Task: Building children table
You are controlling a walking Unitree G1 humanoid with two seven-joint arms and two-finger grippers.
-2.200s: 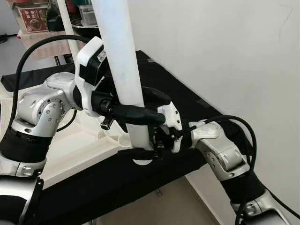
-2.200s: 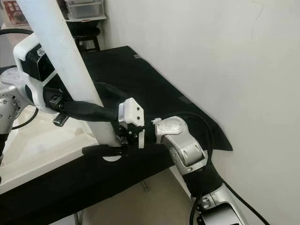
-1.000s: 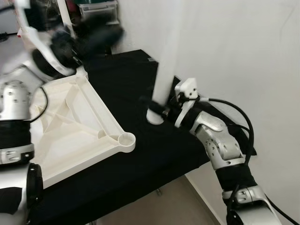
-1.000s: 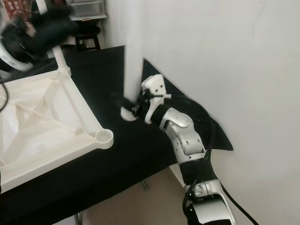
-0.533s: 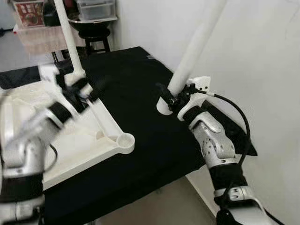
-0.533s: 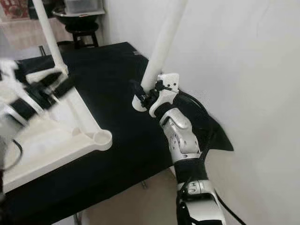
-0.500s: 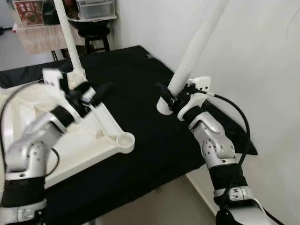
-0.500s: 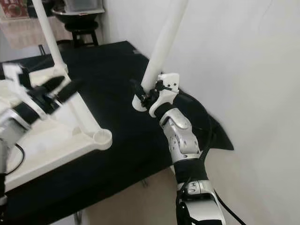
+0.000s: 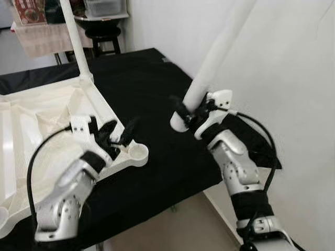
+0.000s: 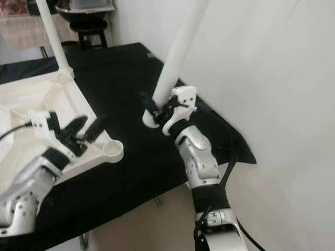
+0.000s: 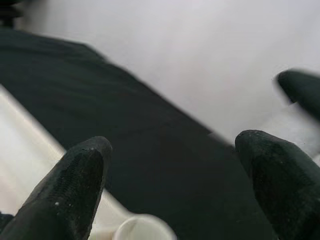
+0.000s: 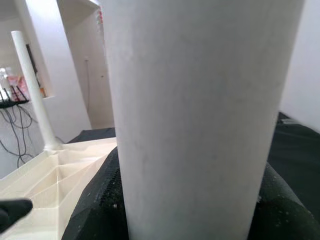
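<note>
A black-draped worktop (image 9: pixel 141 78) stands against a white wall (image 9: pixel 293 78), and on it lies a white plastic tabletop (image 9: pixel 36 125), upside down so that its ribbed underside faces up. From the tabletop's far corner, toward 11 o'clock in the left eye view, one white leg (image 9: pixel 75 39) already stands upright in its socket. The near corner carries a round socket (image 9: pixel 137 152) that is open, at about 7 o'clock from the middle of that view. The left gripper (image 9: pixel 121 130) hovers just beside this socket, over the tabletop's edge, its two black fingers (image 11: pixel 75 185) spread apart with nothing between them; in the left wrist view the rim of the socket (image 11: pixel 142 231) shows below and between the fingertips. The right gripper (image 9: pixel 184 112) sits toward 1 to 2 o'clock of the socket, well apart from the tabletop, over the black cloth near the wall. Its fingers are clamped on the lower end of a second white leg (image 9: pixel 217 49), a long tube that leans up and away toward 1 o'clock, its flared foot (image 9: pixel 177 123) well clear of the cloth. In the right wrist view the tube (image 12: pixel 200 120) stands close between the black pads (image 12: pixel 100 200). Beyond the worktop, at 12 o'clock, are a dark stool (image 9: pixel 102 34) and a shelf with boxes (image 9: pixel 31 13).
</note>
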